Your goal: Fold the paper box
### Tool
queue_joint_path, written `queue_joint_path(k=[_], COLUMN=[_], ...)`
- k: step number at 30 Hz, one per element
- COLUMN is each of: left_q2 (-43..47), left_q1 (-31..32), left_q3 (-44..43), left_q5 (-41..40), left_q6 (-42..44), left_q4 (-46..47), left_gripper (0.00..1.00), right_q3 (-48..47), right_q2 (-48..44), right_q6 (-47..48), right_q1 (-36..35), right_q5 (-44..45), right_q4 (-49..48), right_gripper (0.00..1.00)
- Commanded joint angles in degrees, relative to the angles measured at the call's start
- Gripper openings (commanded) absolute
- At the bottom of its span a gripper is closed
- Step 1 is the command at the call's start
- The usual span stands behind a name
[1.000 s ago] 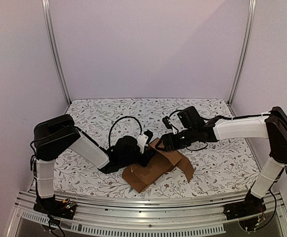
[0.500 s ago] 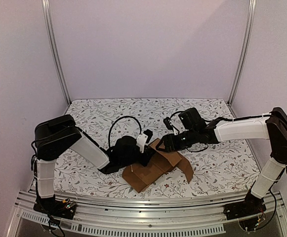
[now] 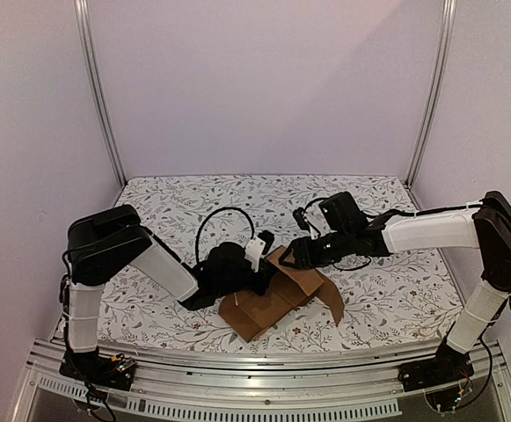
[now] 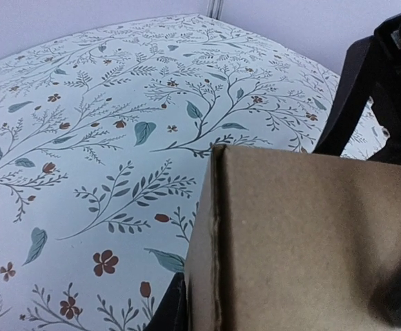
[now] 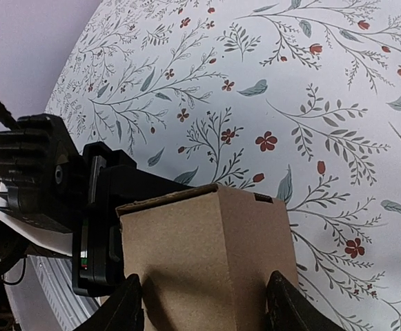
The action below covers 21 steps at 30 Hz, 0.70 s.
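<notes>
White floral tablecloth [image 3: 193, 193], lilac walls [image 3: 264, 88], aluminium posts [image 3: 97, 97], brown paper box [image 3: 277, 297]

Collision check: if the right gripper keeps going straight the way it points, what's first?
The box, sitting between its fingers. The left gripper looks to be just behind it, though depth is unclear.

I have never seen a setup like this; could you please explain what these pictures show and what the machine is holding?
These are two robot arms, left arm and right arm, fixed at the edge of a table with a flowered cover. One picture looks down from above and behind; the other two come from a camera on each wrist. On the table lies a half-folded brown cardboard box. The right pincer grips it, a finger on either side. The left pincer is at the box too, but whether it grips it I cannot tell.
</notes>
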State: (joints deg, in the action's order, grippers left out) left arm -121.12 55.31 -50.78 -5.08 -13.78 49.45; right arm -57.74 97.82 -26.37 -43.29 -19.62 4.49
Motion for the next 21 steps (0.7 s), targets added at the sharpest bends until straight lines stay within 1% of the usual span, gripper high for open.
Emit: queue_joint_path(k=[1,4,7,13,18,21], left_q2=[-1.3,-1.3,-0.5,3.5,8.7,11.9], left_q1=[-0.3,-0.4,-0.4,-0.5,-0.8,-0.9], left_q3=[-1.1,-1.1,-0.5,2.1,4.6,6.0], left_q5=[1.1,1.3,1.7,2.9,4.6,7.8], left_q6=[-0.4,-0.3,0.1,0.5,0.1,-0.6], left_q4=[0.7,0.8,1.3,0.7,-1.8,-4.0], left_gripper=[0.09,0.0,0.0,0.0,0.0,0.0], right_q3=[1.0,1.0,1.1,1.4,3.3,5.0], right_q2=[-0.6,0.0,-0.2,-3.9,-11.7,-18.0], right_q6=[-0.9,-1.0,-1.0,-0.8,0.0,1.2], right_q1=[0.2,0.2,0.2,1.1,4.1,5.2], right_q5=[1.0,0.9,0.8,1.9,1.9,2.8], right_q4=[-0.7,-0.8,-0.9,-0.9,-0.8,-0.6], right_gripper=[0.58,0.57,0.58,0.64,0.7,0.72])
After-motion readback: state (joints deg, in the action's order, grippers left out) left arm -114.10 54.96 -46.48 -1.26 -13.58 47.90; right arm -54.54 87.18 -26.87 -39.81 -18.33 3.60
